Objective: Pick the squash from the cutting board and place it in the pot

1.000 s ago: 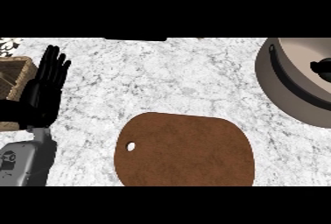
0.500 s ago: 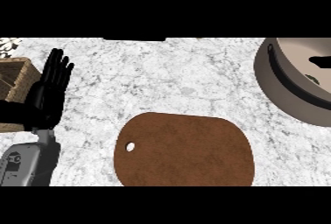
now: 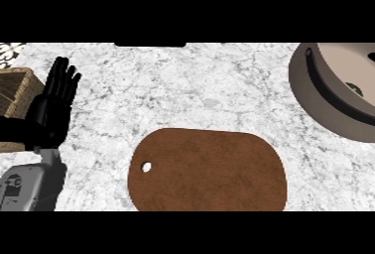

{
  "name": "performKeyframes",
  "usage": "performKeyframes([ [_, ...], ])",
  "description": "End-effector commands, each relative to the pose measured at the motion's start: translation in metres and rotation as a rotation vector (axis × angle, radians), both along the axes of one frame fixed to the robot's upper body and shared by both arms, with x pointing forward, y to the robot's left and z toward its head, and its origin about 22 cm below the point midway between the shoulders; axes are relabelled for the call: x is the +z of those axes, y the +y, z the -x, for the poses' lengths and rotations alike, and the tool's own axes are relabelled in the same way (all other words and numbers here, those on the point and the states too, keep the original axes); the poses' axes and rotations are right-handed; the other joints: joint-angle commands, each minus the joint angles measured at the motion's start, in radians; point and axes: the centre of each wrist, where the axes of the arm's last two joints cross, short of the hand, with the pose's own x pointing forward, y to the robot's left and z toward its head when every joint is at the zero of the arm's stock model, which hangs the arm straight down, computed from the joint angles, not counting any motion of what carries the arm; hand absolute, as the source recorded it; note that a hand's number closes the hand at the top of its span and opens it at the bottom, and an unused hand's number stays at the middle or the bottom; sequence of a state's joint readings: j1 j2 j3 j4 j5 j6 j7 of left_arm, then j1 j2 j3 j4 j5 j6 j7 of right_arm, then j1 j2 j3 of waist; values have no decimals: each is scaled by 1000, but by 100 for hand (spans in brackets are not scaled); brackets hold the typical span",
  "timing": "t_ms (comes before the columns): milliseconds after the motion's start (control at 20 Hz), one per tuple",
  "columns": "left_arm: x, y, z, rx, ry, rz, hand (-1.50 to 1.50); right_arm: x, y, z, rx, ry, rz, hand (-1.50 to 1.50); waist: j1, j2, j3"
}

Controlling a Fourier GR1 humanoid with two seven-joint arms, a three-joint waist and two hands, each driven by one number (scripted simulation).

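Squash [image 3: 355,89] shows only as a small dark green patch inside the pot [image 3: 322,104] at the right edge. Board [image 3: 209,171], brown, lies bare on the marble counter [image 3: 183,89] at lower centre. Left hand [image 3: 50,111] rests at the left, fingers straight and up, beside a wicker basket [image 3: 16,92].

Cutting board [image 3: 207,171] lies near the front; pot [image 3: 333,94] far right; basket [image 3: 16,94] far left
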State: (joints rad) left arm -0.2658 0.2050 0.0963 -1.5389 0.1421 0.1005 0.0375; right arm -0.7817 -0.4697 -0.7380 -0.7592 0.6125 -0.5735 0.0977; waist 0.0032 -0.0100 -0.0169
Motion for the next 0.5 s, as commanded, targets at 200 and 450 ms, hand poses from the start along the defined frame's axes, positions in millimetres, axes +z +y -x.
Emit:
performKeyframes([
  [200,1,8,9,8,9,4,0,-25,-45,59,-50,-139,8,-150,-10,6,17],
  [450,-6,-6,-7,19,3,-14,0,-32,-71,94,-68,-162,-2,-150,-18,10,17],
])
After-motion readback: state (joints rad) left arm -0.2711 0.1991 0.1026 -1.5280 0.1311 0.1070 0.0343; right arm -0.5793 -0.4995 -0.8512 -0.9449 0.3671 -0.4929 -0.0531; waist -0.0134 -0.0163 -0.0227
